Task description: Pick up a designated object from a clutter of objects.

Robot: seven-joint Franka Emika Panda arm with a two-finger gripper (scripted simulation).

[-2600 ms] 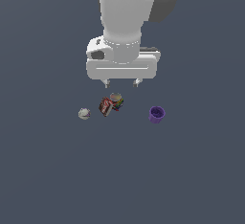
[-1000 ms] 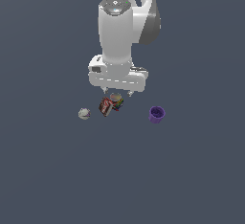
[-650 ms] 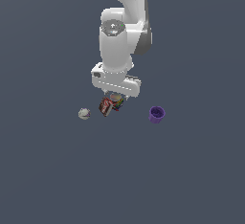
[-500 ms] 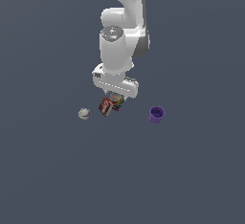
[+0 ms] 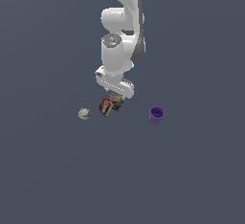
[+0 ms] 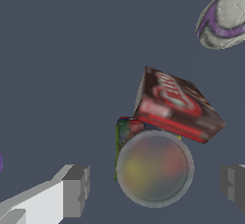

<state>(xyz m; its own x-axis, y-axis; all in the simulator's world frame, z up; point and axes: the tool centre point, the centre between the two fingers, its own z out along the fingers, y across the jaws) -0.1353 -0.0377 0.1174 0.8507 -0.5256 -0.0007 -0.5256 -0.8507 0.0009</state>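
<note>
The designated object [image 6: 122, 140] is a small multicoloured block; its green, blue and red edges show beside the red-and-white box [image 6: 178, 106]. A round grey-rimmed face [image 6: 154, 168] with blurred yellow, red and green covers most of it; I cannot tell whether it is part of the block. My gripper [image 6: 154, 185] is open, one finger [image 6: 74, 190] on each side of that round face, apart from it. In the exterior view the gripper [image 5: 115, 95] hangs just above the clutter of objects, over the block [image 5: 116, 103] and the box [image 5: 105, 107].
A greyish-white ball [image 5: 84, 114] with a purple stripe [image 6: 225, 19] lies at the exterior view's left of the pile. A purple cup [image 5: 156, 114] stands apart at the exterior view's right. The floor is flat dark grey.
The arm has come down toward the pile and its hand has turned about its axis. The objects have not moved.
</note>
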